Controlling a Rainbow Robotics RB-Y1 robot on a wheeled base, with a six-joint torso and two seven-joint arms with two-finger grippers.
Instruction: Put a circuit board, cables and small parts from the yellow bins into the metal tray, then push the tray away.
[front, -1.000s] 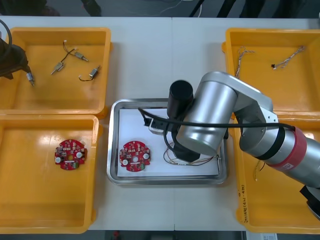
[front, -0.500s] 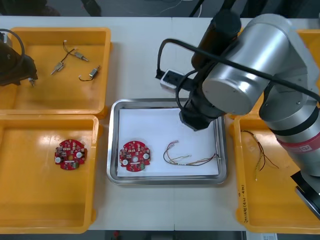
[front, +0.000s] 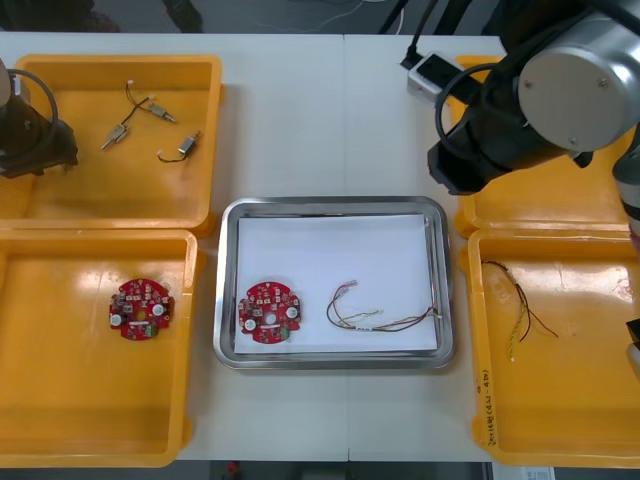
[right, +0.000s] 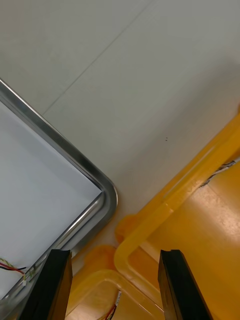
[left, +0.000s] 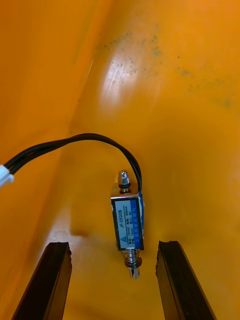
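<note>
The metal tray (front: 228, 345), white inside, holds a round red circuit board (front: 270, 312) and a red and yellow cable (front: 382, 318). My left gripper (left: 112, 246) is open, low in the far left yellow bin (front: 120, 195). A small metal part (left: 129, 225) with a black cable (left: 65, 143) lies on the bin floor between its fingertips, untouched. My right gripper (right: 117, 272) is open and holds nothing. It hangs over the tray's far right corner (right: 102, 200), beside the right bins. In the front view the right arm (front: 510, 120) covers the far right bin.
More small metal parts (front: 150, 110) lie in the far left bin. A second circuit board (front: 141, 308) sits in the near left bin (front: 60, 420). Red and yellow cables (front: 518, 300) lie in the near right bin (front: 560, 420). A twisted cable (right: 225, 169) shows in the far right bin.
My right arm has lifted off the tray and swung back to the right, leaving the red and yellow cable in the tray. The left arm has shifted slightly over its bin.
</note>
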